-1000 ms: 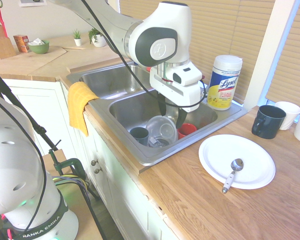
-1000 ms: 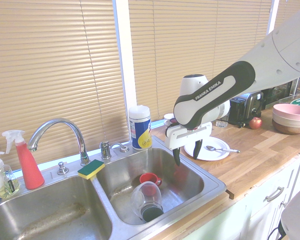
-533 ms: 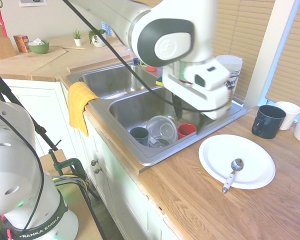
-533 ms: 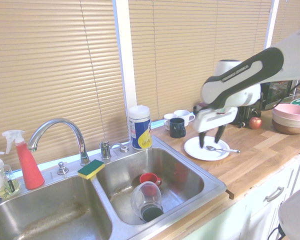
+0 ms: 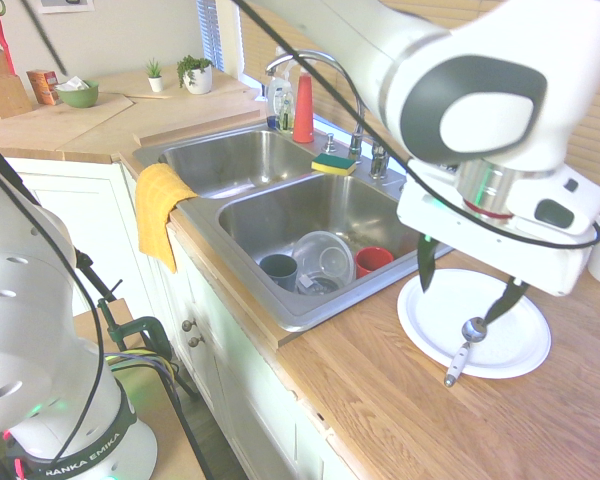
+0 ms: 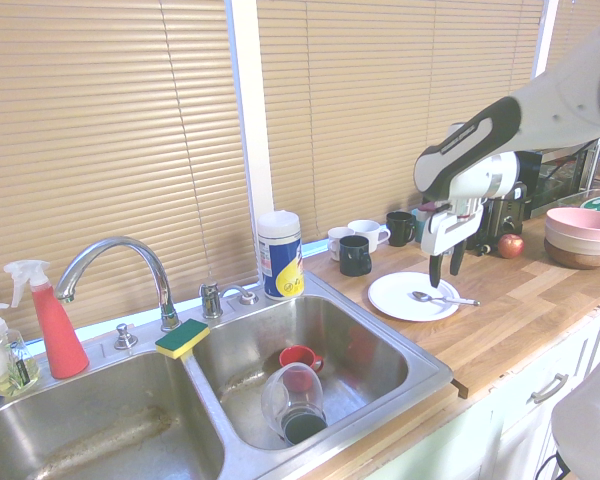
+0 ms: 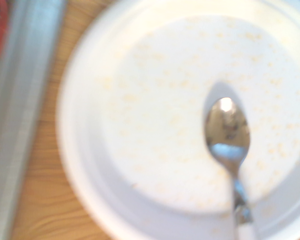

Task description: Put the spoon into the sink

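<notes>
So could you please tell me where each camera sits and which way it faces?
First exterior view: off the counter's front, facing the stainless-steel double sink; shows the arm and open hand.
Second exterior view: opposite side, over the sink, facing along the counter; shows the hand.
Wrist view: looks down on the round white plate; no hand parts.
All share the small silver spoon.

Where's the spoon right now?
The spoon lies on the white plate on the wooden counter beside the sink, handle over the plate's rim; the open gripper hovers above it.
</notes>
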Controlling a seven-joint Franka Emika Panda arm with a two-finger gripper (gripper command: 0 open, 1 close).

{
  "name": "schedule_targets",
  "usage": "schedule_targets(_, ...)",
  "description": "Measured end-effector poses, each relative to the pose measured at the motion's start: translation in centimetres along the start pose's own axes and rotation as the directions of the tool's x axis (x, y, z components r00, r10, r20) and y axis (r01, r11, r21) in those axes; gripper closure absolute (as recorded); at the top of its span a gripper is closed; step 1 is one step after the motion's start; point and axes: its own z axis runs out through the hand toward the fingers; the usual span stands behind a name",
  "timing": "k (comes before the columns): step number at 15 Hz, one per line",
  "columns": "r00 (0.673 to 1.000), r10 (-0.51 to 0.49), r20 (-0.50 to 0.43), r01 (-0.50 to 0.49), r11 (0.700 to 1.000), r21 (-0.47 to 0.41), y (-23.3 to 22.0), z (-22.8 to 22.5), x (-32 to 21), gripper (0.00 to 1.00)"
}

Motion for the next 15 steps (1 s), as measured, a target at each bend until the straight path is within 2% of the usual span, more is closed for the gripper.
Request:
schedule_targets(11, 0.999, -0.024, 0.030, 0.025, 0.999, -0.031, 0.4, 4.7, 1.2, 0.00)
schedule_targets(12, 0.999, -0.022, 0.033, 0.023, 0.999, -0.032, 0.5, 4.9, 1.2, 1.00)
schedule_targets(15, 0.999, -0.025, 0.041, 0.026, 0.999, -0.033, 0.9, 5.5, 1.3, 1.00)
